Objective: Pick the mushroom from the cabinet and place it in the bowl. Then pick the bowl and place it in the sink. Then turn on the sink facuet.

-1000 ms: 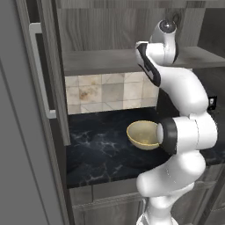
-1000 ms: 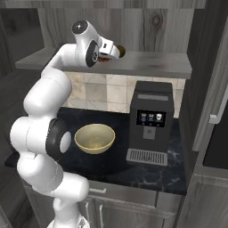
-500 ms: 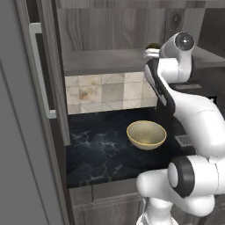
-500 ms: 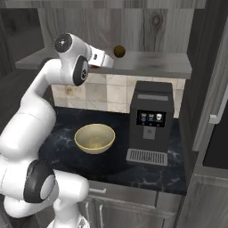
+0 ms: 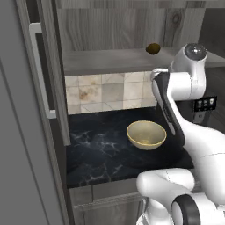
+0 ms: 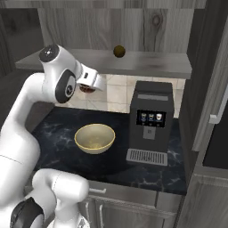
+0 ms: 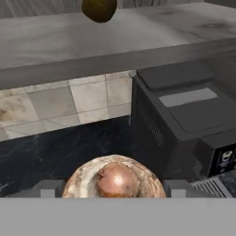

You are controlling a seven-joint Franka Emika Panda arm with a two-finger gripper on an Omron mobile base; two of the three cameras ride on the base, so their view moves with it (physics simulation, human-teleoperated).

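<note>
My gripper [image 6: 88, 87] is shut on the mushroom [image 6: 86, 88], a reddish-brown and tan speckled lump. It hangs just below and in front of the cabinet shelf [image 6: 147, 63], above the counter. In the hand view the mushroom [image 7: 114, 179] sits between the fingertips at the bottom. The pale yellow bowl [image 6: 94, 138] stands empty on the dark counter, lower and slightly right of the gripper; from the left base it is the bowl [image 5: 146, 134] beside my arm. The cabinet door [image 5: 41, 79] stands open at the left. The sink and its faucet are out of view.
A plain olive-brown lump [image 6: 118, 51] lies on the shelf, also seen as the lump [image 5: 153, 48] and the lump [image 7: 99, 9]. A black coffee machine [image 6: 151, 121] stands on the counter right of the bowl. Another cabinet door [image 6: 213, 89] hangs at the right.
The arm has swung back from the shelf, carrying the mushroom down and to the left of the olive lump, which stayed on the shelf. The bowl has not moved.
</note>
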